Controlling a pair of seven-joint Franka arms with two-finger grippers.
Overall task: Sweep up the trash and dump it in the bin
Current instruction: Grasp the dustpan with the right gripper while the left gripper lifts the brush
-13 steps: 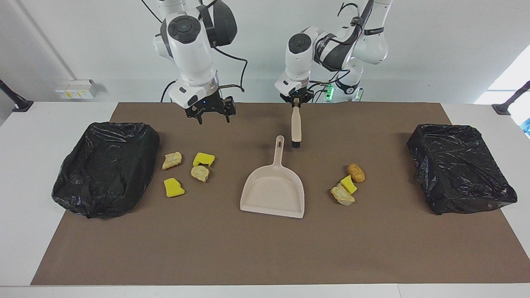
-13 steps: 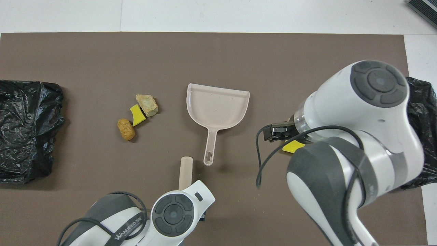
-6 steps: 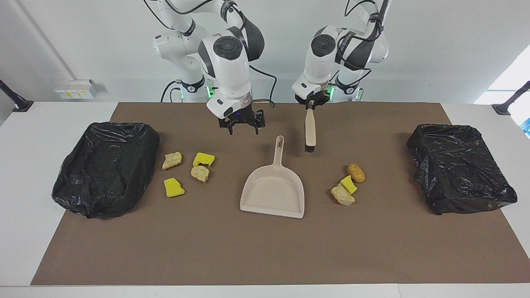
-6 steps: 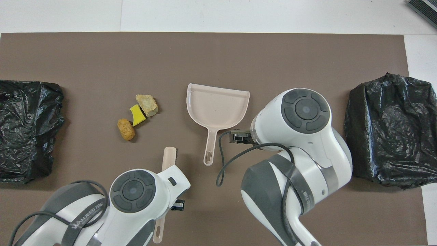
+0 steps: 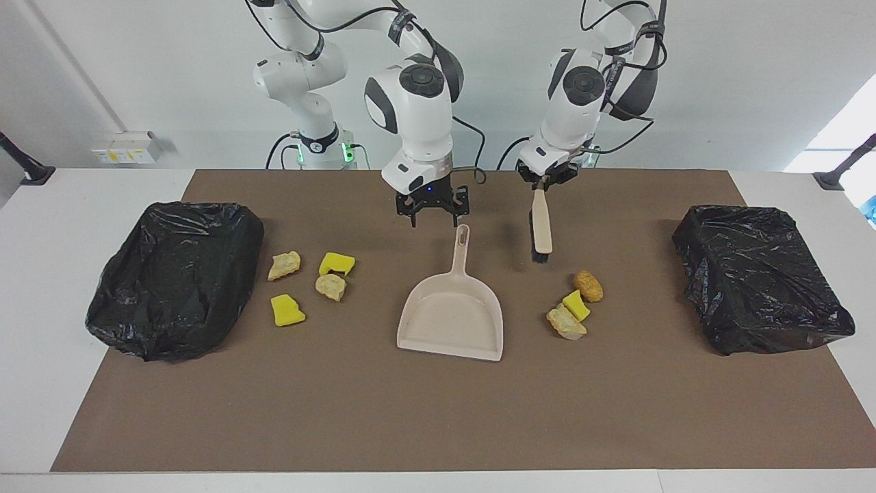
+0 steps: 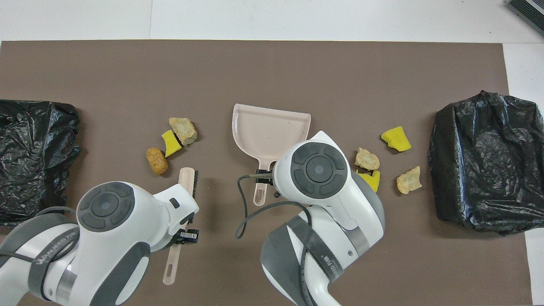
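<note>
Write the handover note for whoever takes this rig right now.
Left gripper: shut on the brush, hanging over the mat beside the three-scrap pile.
Right gripper: open, hovering over the dustpan handle, not gripping it.
Four scraps lie beside the bin at the right arm's end; the second bin is at the left arm's end.
Done: brush picked up.
Left: grasp dustpan, sweep all seven scraps, dump them.

We find the dustpan (image 5: 452, 316) mid-table, handle toward the robots. Four scraps (image 5: 311, 282) lie between it and the bin (image 5: 174, 277) at the right arm's end; three scraps (image 5: 576, 305) lie between it and the bin (image 5: 763, 277) at the left arm's end.
</note>
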